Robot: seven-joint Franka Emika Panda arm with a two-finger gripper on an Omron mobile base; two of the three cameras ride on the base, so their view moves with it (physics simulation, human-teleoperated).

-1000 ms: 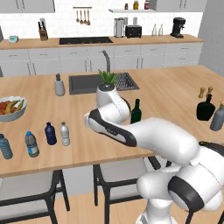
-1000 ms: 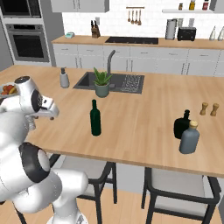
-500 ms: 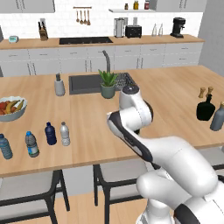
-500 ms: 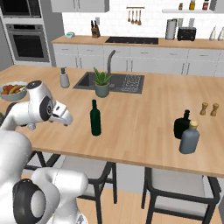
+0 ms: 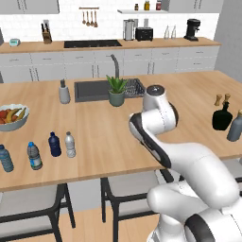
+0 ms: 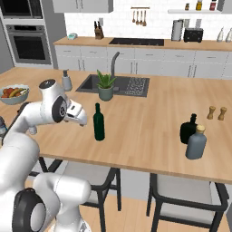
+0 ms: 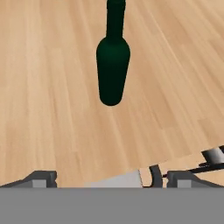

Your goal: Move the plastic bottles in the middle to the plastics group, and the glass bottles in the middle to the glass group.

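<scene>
The dark green glass bottle [image 6: 98, 122] stands upright in the middle of the wooden island [image 6: 149, 113]. In the hand view this green bottle [image 7: 113, 70] rises straight ahead, a short way off. My gripper [image 7: 113, 179] is open, its fingertips [image 7: 41, 177] wide apart, with nothing between them. From the right base view the gripper [image 6: 84, 122] sits just left of the bottle, apart from it. The navy bottle [image 5: 55, 144] and the clear white-capped bottle [image 5: 70, 144] stand side by side at the left. Two blue-labelled water bottles [image 5: 34, 156] stand left of them. The squat black bottle [image 6: 188, 130] and the grey-blue bottle [image 6: 196, 142] stand at the right.
A potted plant [image 6: 105, 86] and a sink [image 5: 94, 90] lie behind the green bottle. A fruit bowl [image 5: 10, 117] and a soap dispenser [image 5: 64, 92] are at the left, two pepper mills [image 6: 216, 113] at the right. Stools [image 6: 190, 199] stand under the front edge.
The arm has swung to the right, carrying the open gripper closer to the green bottle. No bottle has moved.
</scene>
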